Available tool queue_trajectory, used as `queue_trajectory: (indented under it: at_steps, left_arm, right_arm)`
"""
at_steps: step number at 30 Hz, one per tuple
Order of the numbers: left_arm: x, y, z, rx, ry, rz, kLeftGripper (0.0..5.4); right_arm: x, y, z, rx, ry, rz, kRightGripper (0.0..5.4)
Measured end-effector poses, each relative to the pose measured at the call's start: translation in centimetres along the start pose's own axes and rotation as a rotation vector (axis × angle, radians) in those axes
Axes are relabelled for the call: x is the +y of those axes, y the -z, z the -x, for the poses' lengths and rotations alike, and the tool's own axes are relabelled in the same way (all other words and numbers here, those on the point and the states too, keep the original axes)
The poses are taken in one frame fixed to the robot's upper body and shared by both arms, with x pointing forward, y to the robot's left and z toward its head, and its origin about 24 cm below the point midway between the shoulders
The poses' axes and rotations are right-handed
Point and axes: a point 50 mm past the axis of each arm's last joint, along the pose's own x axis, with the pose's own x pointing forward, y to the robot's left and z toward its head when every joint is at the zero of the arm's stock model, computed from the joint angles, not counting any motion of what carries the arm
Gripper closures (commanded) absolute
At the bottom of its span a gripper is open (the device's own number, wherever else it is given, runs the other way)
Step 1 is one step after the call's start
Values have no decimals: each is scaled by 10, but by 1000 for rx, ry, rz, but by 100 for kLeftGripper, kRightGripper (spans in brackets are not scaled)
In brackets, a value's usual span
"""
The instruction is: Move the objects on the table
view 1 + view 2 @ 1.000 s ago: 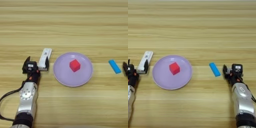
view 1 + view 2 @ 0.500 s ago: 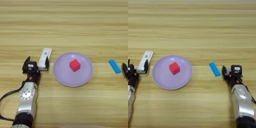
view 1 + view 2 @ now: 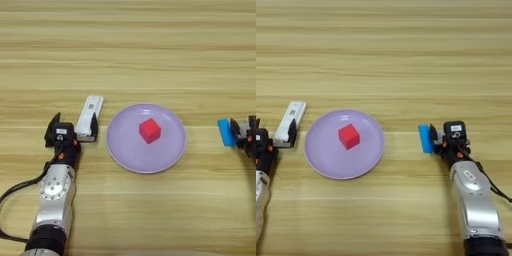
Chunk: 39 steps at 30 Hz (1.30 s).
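With the right gripper (image 3: 437, 139) closed on the short bright-blue plastic bar (image 3: 425, 138), keep both black fingers pinching it; the left gripper's (image 3: 72, 132) spread fingers flank the long white remote-like stick (image 3: 89, 117)

Lilac plate (image 3: 170, 155) holding a red cube (image 3: 149, 130); white stick (image 3: 90, 116) left of plate, bright-blue bar (image 3: 426, 138) right of plate; light-wood plank-grained table (image 3: 128, 55) beneath.
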Motion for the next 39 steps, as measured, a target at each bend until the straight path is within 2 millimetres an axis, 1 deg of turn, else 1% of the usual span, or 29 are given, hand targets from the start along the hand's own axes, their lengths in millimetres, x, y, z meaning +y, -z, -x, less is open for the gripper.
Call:
queue_trajectory:
  at_steps: [5, 7, 8, 10, 12, 15, 22, 27, 35, 39]
  left_arm:
    - [0, 1, 0, 3, 0, 0, 0]
    - [0, 1, 0, 6, 0, 0, 0]
    - [0, 1, 0, 6, 0, 0, 0]
    - [0, 1, 0, 7, 0, 0, 0]
    - [0, 1, 0, 7, 0, 0, 0]
    - [0, 1, -1, 7, 0, 0, 0]
    - [0, 1, -1, 7, 1, 0, 0]
    - [0, 2, 0, 11, 0, 1, 0]
    - [0, 2, -1, 12, 1, 1, 0]
    - [0, 2, -1, 12, 0, 1, 0]
  right_arm:
    - [15, -12, -1, -39, -46, 11, 294]
    - [32, -16, -4, -51, -96, 7, 294]
    - [35, -17, -4, -55, -104, 5, 294]
    - [54, -22, -8, -73, -166, 12, 294]
    - [69, -24, -9, -80, -212, 7, 294]
    - [84, -26, -10, -86, -263, -4, 294]
    - [101, -31, -11, -108, -333, -9, 294]
    - [112, -29, -11, -98, -367, -12, 294]
    - [121, -22, -10, -81, -407, -5, 294]
    - [122, -19, -10, -67, -413, -2, 294]
